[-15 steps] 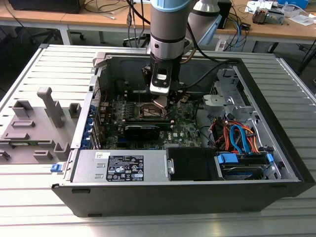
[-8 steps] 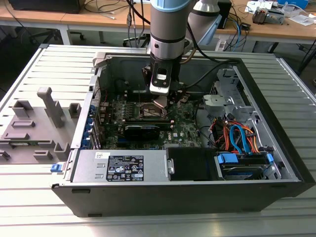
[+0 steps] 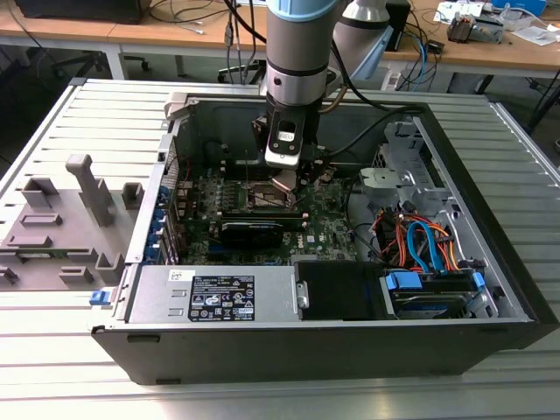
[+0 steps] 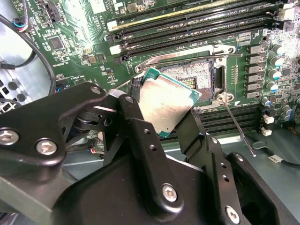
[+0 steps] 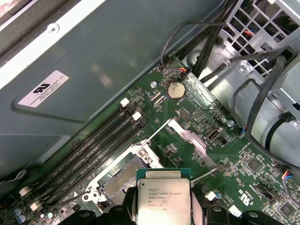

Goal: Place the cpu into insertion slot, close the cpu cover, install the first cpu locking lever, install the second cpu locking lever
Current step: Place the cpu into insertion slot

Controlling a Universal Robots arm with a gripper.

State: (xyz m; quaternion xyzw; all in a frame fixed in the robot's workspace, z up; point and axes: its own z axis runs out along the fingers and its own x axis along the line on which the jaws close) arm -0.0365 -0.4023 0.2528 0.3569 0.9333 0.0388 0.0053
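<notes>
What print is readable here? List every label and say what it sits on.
No text reads clearly.
White label on the case wall: a logo mark, fine print too small.
Chip top: several printed lines, too small.
Sticker on the power supply: too small.
White lettering on the green board: blurred.

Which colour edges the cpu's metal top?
Teal-green on the cpu; clearest in the second wrist view.
</notes>
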